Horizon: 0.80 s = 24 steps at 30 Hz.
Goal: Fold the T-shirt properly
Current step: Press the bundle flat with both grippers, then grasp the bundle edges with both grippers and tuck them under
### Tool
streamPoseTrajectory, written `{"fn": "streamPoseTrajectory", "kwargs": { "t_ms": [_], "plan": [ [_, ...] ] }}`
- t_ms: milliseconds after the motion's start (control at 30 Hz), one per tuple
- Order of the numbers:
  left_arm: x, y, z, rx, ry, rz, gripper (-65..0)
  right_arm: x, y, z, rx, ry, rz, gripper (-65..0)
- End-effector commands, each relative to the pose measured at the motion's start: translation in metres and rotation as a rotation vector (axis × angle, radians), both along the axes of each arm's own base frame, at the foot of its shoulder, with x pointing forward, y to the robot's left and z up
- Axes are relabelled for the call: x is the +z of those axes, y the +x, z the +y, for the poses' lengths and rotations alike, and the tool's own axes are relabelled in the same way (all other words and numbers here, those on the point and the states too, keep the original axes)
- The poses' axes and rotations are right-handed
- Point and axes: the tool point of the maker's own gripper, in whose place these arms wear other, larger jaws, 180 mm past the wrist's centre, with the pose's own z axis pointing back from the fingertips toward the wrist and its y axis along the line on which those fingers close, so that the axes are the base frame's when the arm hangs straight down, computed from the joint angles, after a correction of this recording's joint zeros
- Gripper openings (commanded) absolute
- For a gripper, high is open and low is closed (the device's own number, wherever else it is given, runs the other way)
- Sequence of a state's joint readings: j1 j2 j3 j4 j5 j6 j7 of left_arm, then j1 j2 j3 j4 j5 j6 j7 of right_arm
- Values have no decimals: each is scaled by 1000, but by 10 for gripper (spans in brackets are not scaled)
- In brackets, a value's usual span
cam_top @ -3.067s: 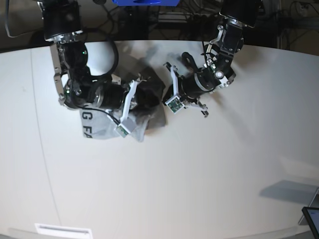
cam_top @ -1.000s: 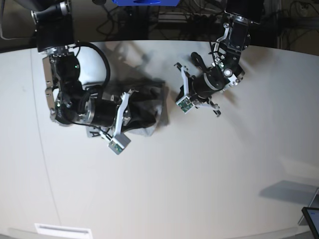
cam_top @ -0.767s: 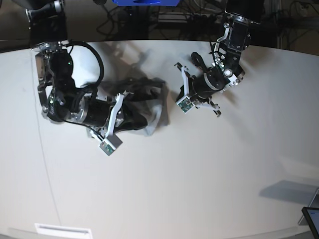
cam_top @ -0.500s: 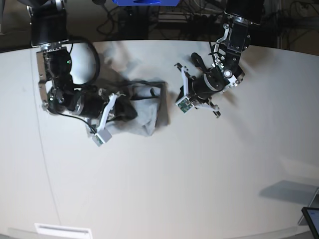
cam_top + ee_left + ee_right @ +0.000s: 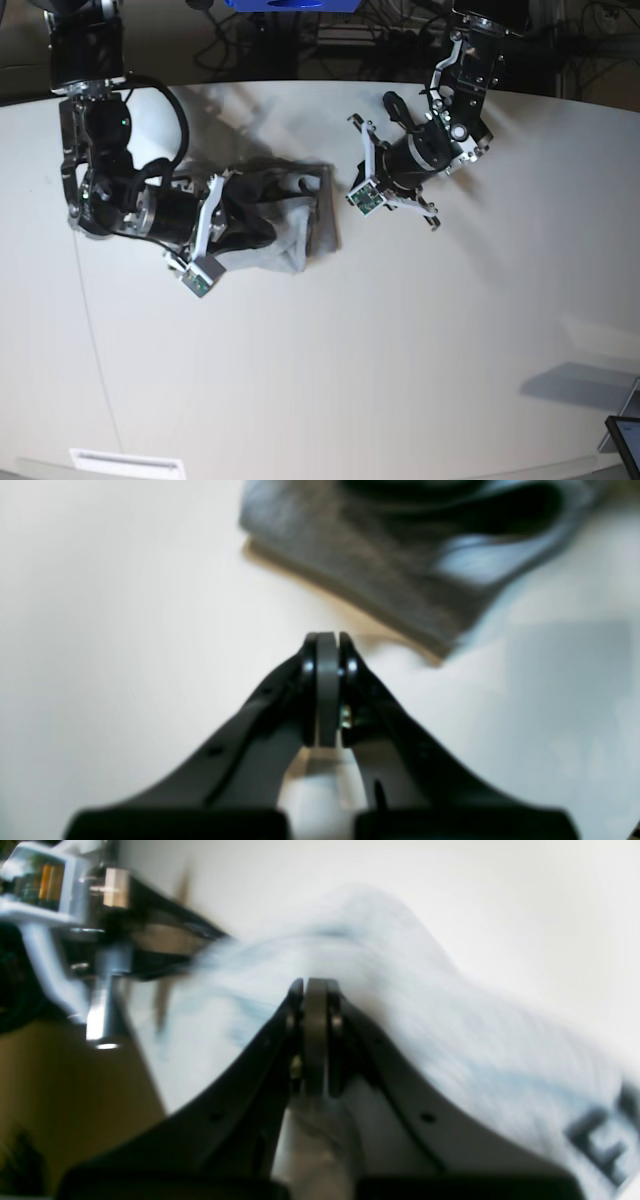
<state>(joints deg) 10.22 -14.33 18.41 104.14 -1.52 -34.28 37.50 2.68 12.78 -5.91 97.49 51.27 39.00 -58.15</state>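
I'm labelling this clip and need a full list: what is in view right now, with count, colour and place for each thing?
T-shirt: one, heather grey with black lettering, bunched on the table left of centre in the base view.
Table: one, white, fills most of the base view.
Tablet corner: one, dark, bottom right edge of the base view.
Blue object: one, top edge, behind the table.
Cables: several, dark, behind the table.
Left gripper: one, black, jaws shut and empty, above bare table beside the shirt's edge.
Right gripper: one, black, jaws shut, above the shirt; a grip on the cloth cannot be told.
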Motion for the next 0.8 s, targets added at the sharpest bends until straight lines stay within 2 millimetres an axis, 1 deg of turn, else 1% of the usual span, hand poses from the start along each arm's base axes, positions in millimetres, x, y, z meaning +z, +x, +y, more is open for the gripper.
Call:
{"fn": "streamPoseTrajectory", "kwargs": {
  "t_ms": [0,67,233,333,433,500,533,567,667,700,733,767],
  "plan": [
    [16,6,-4,-4,-26,-52,-650,17,2,2,6,20,-52,-650],
    [25,3,-7,-8,-36,-73,-650,28,-2,2,8,14,-86,-650],
    [70,-8,-32,-66,-168,-207,-650,24,-9,-16,-45,-1,-74,-650],
    [79,-12,-44,-88,-230,-234,-650,23,-5,-29,-83,-16,-75,-650],
    [97,-9,-62,-80,-337,-279,-650,21,-2,-51,-102,-71,-84,-650],
    [108,-5,-72,-76,-392,-310,-650,20,-1,-59,-113,-88,-85,-650],
    [112,-1,-75,-73,-410,-321,-650,17,-2,-63,-121,-94,-74,-650],
    [117,2,-84,-85,-429,-331,-650,13,-5,-68,-135,-99,-60,-650],
    [123,6,-113,-169,-450,-339,-650,3,-9,-82,-176,-116,-29,-650],
    [122,7,-119,-184,-453,-335,-650,-3,-11,-85,-182,-138,-20,-650],
    [118,10,-123,-195,-449,-324,-650,-9,-13,-89,-187,-168,-11,-650],
    [107,14,-124,-194,-438,-300,-650,-16,-15,-92,-187,-208,-6,-650]
  ]
}}
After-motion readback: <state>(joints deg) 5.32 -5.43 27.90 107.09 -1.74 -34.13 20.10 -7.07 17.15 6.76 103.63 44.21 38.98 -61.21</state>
